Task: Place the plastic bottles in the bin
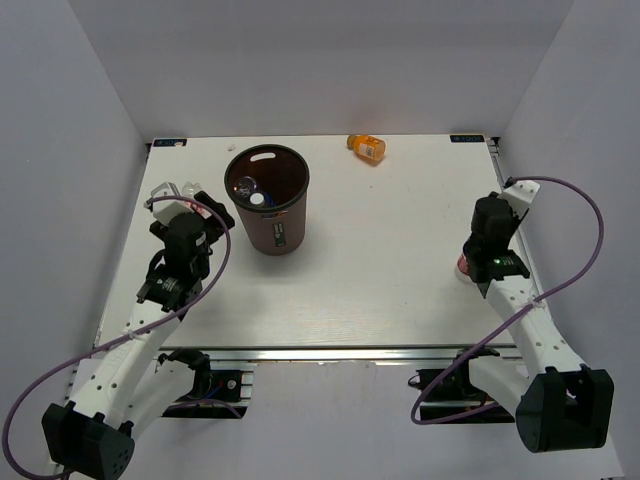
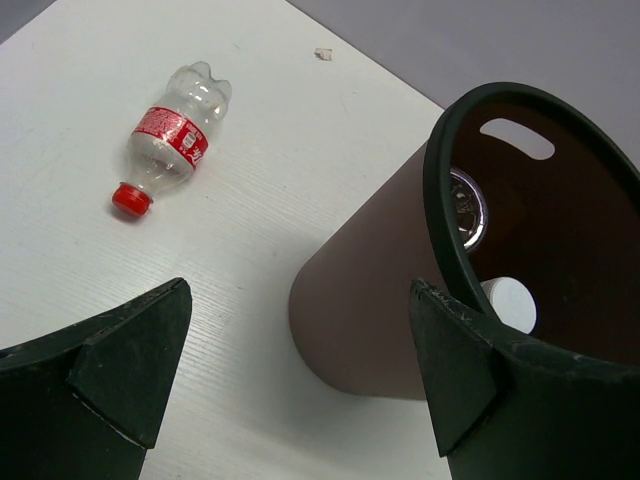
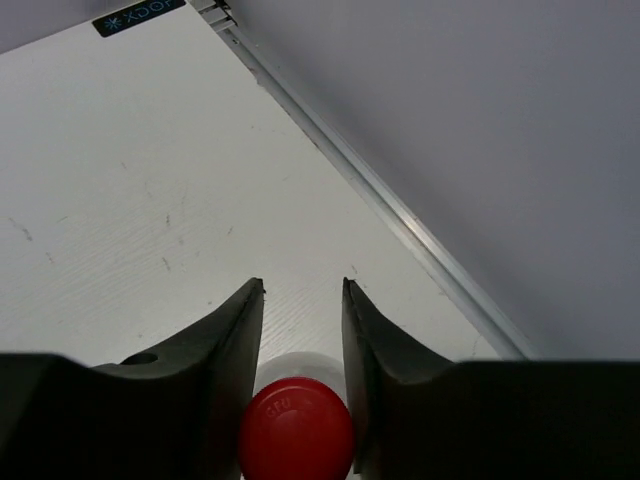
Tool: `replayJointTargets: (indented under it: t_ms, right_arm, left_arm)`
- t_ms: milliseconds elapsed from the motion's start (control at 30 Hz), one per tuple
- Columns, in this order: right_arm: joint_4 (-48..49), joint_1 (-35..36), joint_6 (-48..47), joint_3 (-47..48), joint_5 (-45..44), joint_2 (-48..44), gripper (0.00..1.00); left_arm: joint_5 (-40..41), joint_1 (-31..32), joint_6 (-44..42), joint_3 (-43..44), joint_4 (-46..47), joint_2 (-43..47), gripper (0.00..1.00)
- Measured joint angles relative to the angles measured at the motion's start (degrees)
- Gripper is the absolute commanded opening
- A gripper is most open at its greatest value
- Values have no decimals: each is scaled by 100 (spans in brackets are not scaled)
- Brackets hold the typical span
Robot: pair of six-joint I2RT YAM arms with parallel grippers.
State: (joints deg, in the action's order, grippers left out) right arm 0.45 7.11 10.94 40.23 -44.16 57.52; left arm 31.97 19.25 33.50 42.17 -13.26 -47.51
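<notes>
Currently in the bin [image 1: 268, 225]: I see a clear bottle [image 1: 243, 186] and a white cap [image 1: 258, 199] down at the bottom; how many bottles lie beneath them I cannot tell.
Where the bin stands: upright on the left half of the table [image 1: 400, 270], nearer the far edge, with its handle slot on the far side.
My left gripper [image 2: 300, 290]: jaws spread wide with nothing between them, hovering just beside the bin on its left.
Loose red-label bottle [image 2: 170, 140]: on its side on the table left of the bin, apart from it, with its red cap on.
My right gripper [image 3: 303, 285]: fingers closed in on a red-cap bottle [image 3: 296, 430], one finger against each side of the cap.
Where that catch is: near the table's right edge, well apart from the bin.
Loose orange bottle [image 1: 366, 147]: on its side at the far edge, right of the bin.
Edges: a metal rail [image 3: 400, 215] runs along the right edge near my right gripper, with the wall [image 3: 480, 120] just behind it.
Open room: plain tabletop stretches between the bin and my right arm.
</notes>
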Motion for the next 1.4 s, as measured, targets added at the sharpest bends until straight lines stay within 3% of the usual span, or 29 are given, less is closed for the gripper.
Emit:
replayJointTargets:
  t_ms: [267, 367, 567, 767, 1033, 1233, 1400]
  right_arm:
    - [15, -2, -195, 26, 750, -669, 4]
    - [-2, -2, -243, 258, 1462, -791, 2]
    - [308, 52, 44, 1384, 3906, -627, 0]
    - [1110, 953, 380, 2815, 5307, 129, 0]
    - [1303, 2824, 22, 5302, 5696, 2367, 0]
    - [896, 3471, -817, 6832, 5246, 4092, 0]
    - [254, 3764, -1298, 7364, 4955, 4940, 0]
  left_arm:
    - [79, 0, 13, 0, -4, -55, 98]
    - [168, 0, 57, 0, -15, -52, 98]
    - [780, 0, 481, 164, -501, -48, 98]
    - [1316, 0, 820, 341, -933, 76, 98]
    - [1602, 0, 922, 341, -1198, 297, 98]
    - [1648, 0, 918, 330, -1209, 417, 98]
    - [1668, 0, 901, 330, -1200, 452, 98]
